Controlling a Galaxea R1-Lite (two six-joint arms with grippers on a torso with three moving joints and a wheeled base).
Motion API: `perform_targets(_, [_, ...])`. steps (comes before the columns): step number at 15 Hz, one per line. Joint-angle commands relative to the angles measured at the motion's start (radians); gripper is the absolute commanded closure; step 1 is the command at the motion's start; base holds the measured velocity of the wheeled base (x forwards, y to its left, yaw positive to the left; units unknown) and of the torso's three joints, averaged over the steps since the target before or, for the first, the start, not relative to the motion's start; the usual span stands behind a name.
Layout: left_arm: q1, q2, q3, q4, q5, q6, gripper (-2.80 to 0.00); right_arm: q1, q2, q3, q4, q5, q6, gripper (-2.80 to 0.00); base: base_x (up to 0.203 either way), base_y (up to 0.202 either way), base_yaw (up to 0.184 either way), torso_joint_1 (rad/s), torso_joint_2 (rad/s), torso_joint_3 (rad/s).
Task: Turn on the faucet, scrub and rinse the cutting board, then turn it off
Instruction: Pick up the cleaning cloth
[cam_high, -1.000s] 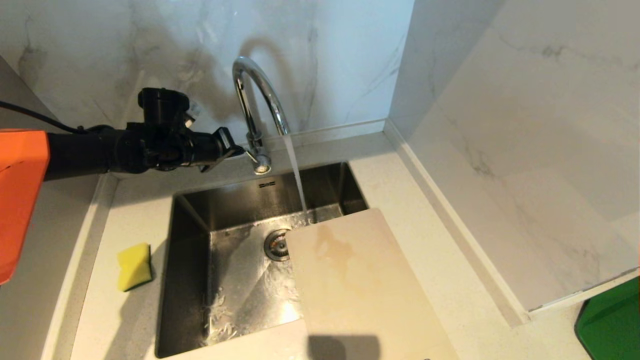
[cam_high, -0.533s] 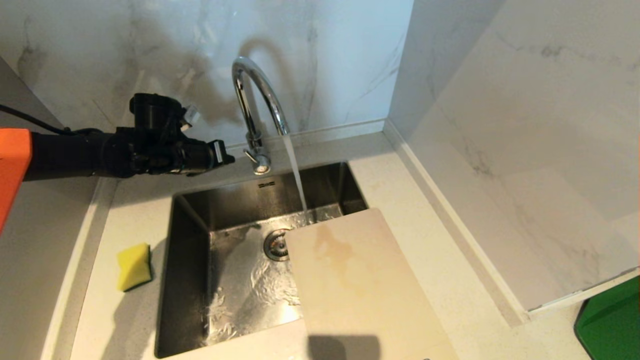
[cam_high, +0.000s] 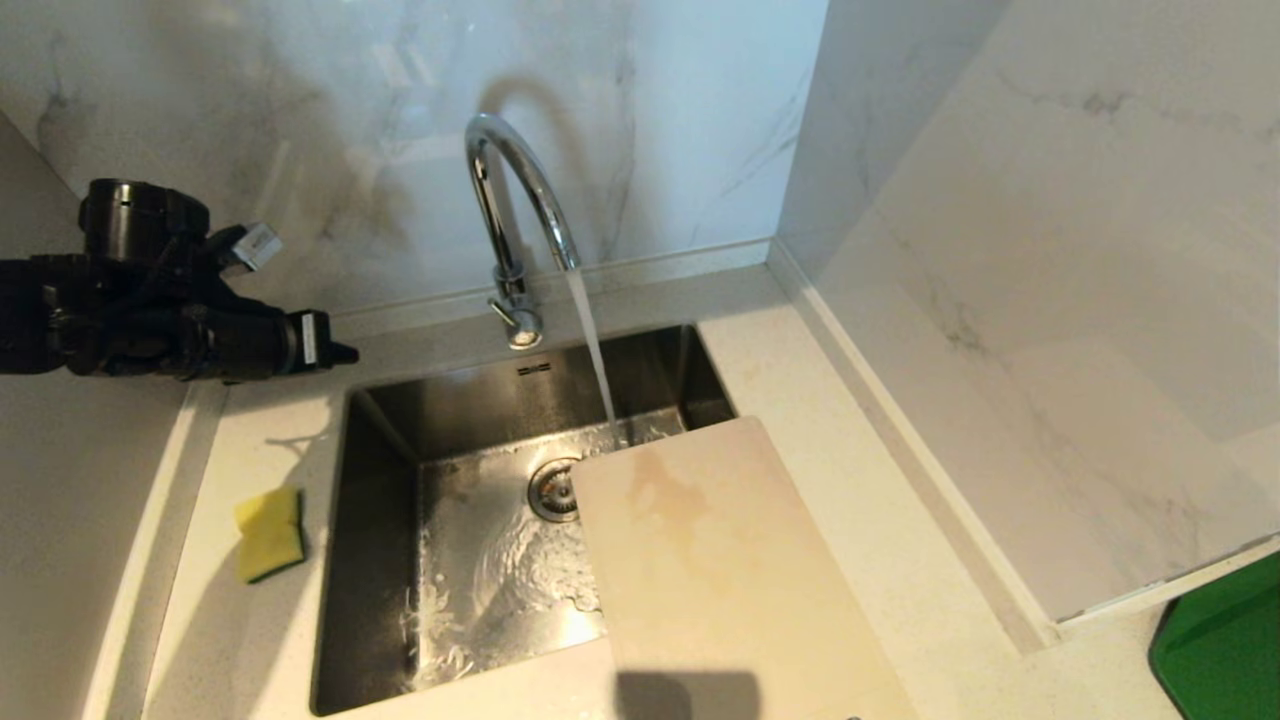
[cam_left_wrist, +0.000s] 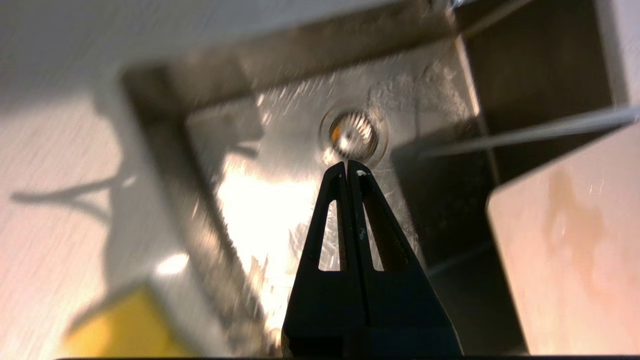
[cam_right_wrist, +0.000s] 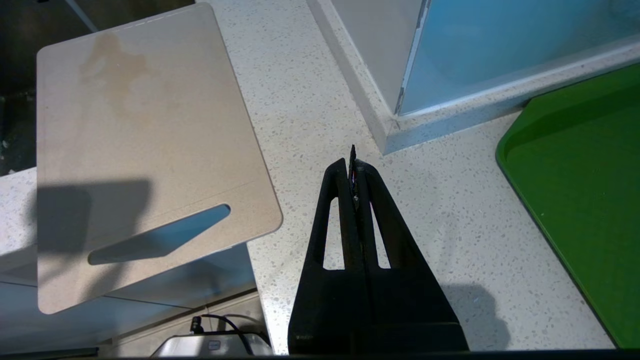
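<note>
running water pours from faucet (cam_high: 515, 215) into sink (cam_high: 385, 520), so first step looks done; scrubbing, rinsing, shutoff remain. stained cutting board (cam_high: 715, 575) lies across sink's right rim, half over basin. sponge (cam_high: 268, 533) untouched on counter left of sink. left gripper (cam_high: 340, 352) pinched closed, empty, above sink's far left corner (clear path down to sponge). right gripper (cam_right_wrist: 352, 160) closed, empty, over counter beside board.

Left arm reaches in level from the left, left claw (cam_high: 340, 352) pinched closed, empty. Right claw (cam_right_wrist: 352, 167) closed too, pointing forward and slightly down, holding nothing.
</note>
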Motion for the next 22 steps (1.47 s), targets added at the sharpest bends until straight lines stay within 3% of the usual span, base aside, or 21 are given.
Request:
perform_targets(1, [0.027, -0.143, 0.113, 0.009, -0.002, 0.0, 0.0, 0.0, -0.002, 0.002, 0.0, 0.0, 0.0, 0.0, 0.0, 0.0, 0.0, 0.0, 0.0, 0.0])
perform_targets(3, [0.045, -0.192, 0.168, 0.045, -0.003, 0.03, 0.0, -0.001, -0.002, 0.002, 0.0, 0.0, 0.0, 0.0, 0.0, 0.0, 0.0, 0.0, 0.0, 0.0])
perform_targets(6, [0.073, -0.245, 0.186, 0.188, 0.002, 0.16, 0.0, -0.001, -0.002, 0.002, 0.0, 0.0, 0.0, 0.0, 0.0, 0.0, 0.0, 0.0, 0.0, 0.0])
perform_targets(9, [0.124, -0.297, 0.225, 0.369, 0.023, 0.25, 0.0, 0.0, -0.002, 0.002, 0.0, 0.0, 0.0, 0.0, 0.0, 0.0, 0.0, 0.0, 0.0, 0.0])
perform_targets(11, [0.154, -0.315, 0.28, 0.457, 0.051, 0.269, 0.0, -0.001, -0.002, 0.002, 0.0, 0.0, 0.0, 0.0, 0.0, 0.0, 0.0, 0.0, 0.0, 0.0])
perform_targets(15, [0.221, -0.299, 0.433, 0.432, 0.118, 0.268, 0.0, -0.001, -0.002, 0.002, 0.0, 0.0, 0.0, 0.0, 0.0, 0.0, 0.0, 0.0, 0.0, 0.0])
perform_targets(16, [0.24, -0.282, 0.458, 0.403, 0.123, 0.267, -2.8, -0.001, -0.002, 0.002, 0.0, 0.0, 0.0, 0.0, 0.0, 0.0, 0.0, 0.0, 0.0, 0.0])
perform_targets(19, [0.266, -0.223, 0.451, 0.37, 0.123, 0.254, -2.8, -0.001, -0.002, 0.002, 0.0, 0.0, 0.0, 0.0, 0.0, 0.0, 0.0, 0.0, 0.0, 0.0])
perform_targets(22, [0.268, -0.152, 0.44, 0.324, 0.124, 0.199, -2.8, -0.001, -0.002, 0.002, 0.0, 0.0, 0.0, 0.0, 0.0, 0.0, 0.0, 0.0, 0.0, 0.0])
